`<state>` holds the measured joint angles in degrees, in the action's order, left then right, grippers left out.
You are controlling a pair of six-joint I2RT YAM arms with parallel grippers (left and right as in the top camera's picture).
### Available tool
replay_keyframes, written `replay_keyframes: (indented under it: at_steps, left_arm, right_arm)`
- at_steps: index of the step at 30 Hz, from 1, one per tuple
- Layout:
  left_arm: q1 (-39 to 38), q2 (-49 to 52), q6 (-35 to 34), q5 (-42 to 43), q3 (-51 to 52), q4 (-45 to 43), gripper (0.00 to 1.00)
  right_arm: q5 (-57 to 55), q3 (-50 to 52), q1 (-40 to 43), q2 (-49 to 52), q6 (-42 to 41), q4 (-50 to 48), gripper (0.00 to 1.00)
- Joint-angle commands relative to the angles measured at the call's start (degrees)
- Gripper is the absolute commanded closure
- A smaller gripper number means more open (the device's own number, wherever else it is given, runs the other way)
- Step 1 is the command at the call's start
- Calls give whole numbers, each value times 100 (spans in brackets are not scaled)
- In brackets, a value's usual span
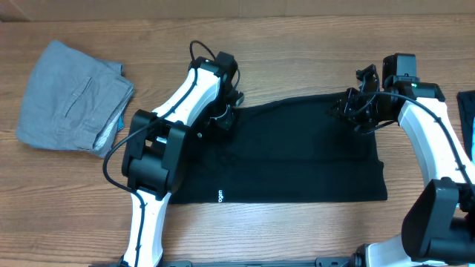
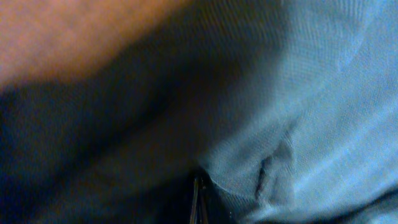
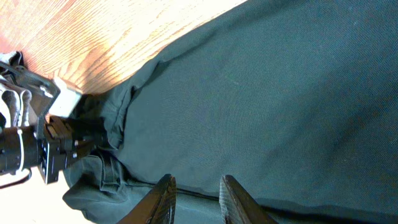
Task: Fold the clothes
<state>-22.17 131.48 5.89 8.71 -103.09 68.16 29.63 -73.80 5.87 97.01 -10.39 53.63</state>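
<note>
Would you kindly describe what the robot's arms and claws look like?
Both the left arm and right arm have white rounded shells with bulky black joints and thin black cables looping along them. The left claw and right claw are black; the right one's fingers taper.

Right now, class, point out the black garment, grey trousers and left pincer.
black garment (image 1: pixel 297 159), overhead view, flat middle
grey trousers (image 1: pixel 70 96), overhead view, pocket seam
left pincer (image 1: pixel 223 122), overhead view, fingertips on cloth
</note>
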Motion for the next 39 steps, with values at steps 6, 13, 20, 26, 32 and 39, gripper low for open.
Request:
replay_keyframes:
  at_steps: [6, 13, 20, 26, 32, 39]
  left_arm:
    - [-278, -308, -269, 584, -608, 603, 96]
    - [-216, -323, -271, -1082, -1191, 1038, 83]
    - [-96, -240, 118, -1751, -852, 337, 62]
    - [-76, -208, 632, -1768, -472, 33, 59]
    - [-72, -205, 1311, -1493, -461, 48, 62]
    - [-70, -186, 2013, -1353, -461, 310, 66]
  right_arm:
    - [46, -127, 0, -118, 85, -17, 73]
    - [37, -127, 0, -118, 85, -20, 72]
    - [0, -127, 0, -118, 85, -33, 72]
    - [0, -127, 0, -118, 85, -15, 72]
    - [-2, -127, 0, -118, 85, -20, 71]
    - [-44, -127, 0, -118, 85, 11, 71]
